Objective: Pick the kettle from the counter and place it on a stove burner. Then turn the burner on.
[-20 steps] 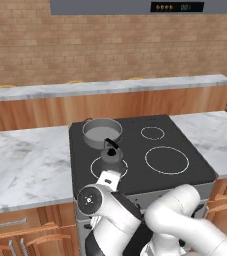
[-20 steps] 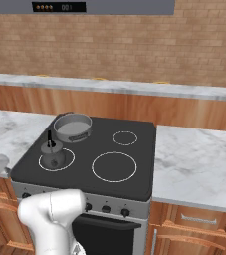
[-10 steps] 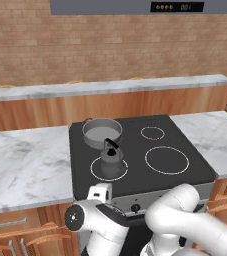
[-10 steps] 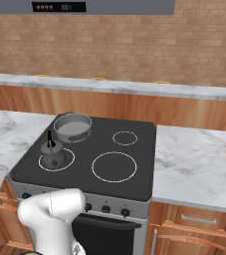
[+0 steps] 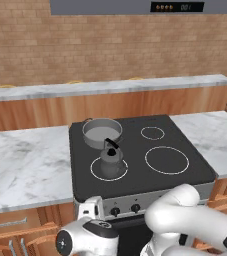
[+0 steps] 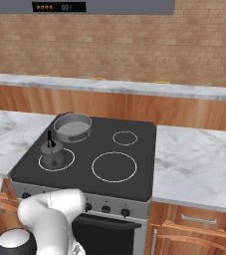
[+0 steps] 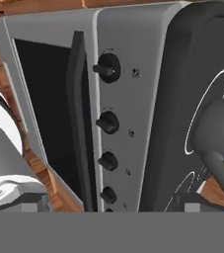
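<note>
- The gripper (image 5: 87, 212) is in front of the stove, off the front-left corner, higher than the control panel. The pictures barely show its fingers; going by its reading, the jaws stand wide with nothing between them.
- In the hand view, rolled on its side, a row of black knobs (image 7: 108, 121) runs along the grey front panel, with the oven door's dark glass beside it. The hand looks at the knobs from a short way off and touches none.
- Just past the panel, the kettle (image 5: 111, 157) sits upright inside the burner (image 5: 109, 168), the front-left white ring of the black cooktop (image 5: 185, 167). In the right base view it is likewise centred on that ring, handle up.
- Right behind the kettle stands the grey pot (image 5: 102, 132) on the back-left ring, close to it; I cannot tell whether they touch.
- The two right-hand rings are bare.
- The counter (image 5: 27, 167) flanks the stove on both sides, and a thin ledge (image 5: 105, 87) runs along the brick wall behind.
- Judgement: the pick and place look done. What is left is turning the burner on, so the hand must close in on the knob that serves the front-left ring and twist it. Which knob that is I cannot read from the small marks.
</note>
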Available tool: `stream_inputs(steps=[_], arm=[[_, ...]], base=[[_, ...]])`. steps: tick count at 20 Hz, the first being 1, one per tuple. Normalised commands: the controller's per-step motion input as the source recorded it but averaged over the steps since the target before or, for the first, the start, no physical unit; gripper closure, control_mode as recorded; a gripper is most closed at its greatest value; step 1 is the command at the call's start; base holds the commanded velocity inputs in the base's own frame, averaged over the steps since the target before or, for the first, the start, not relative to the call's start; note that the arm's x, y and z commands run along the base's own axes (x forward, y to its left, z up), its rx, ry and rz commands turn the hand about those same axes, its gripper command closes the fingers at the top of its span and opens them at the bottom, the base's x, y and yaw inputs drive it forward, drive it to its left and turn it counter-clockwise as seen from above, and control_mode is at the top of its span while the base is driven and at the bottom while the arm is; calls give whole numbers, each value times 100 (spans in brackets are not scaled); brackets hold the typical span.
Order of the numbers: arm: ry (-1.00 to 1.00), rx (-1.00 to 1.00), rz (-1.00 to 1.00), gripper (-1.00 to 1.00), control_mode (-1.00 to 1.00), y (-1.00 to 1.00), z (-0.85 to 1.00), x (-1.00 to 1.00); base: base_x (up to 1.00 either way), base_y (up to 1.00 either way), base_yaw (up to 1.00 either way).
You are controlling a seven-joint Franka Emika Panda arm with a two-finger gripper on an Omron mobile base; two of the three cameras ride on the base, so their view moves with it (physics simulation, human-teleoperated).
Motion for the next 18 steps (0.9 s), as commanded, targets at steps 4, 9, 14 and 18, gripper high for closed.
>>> stream_inputs(steps=[4,9,14,18], arm=[[1,-6,9,-100,-100,11,-24,0],[8,-7,12,-100,-100,4,-4,1],[3,-12,3,-100,-100,0,-3,11],[-1,-1,0,-100,-100,-6,0,0]], base=[[0,0,0],[0,0,0],[0,0,0],[0,0,0]])
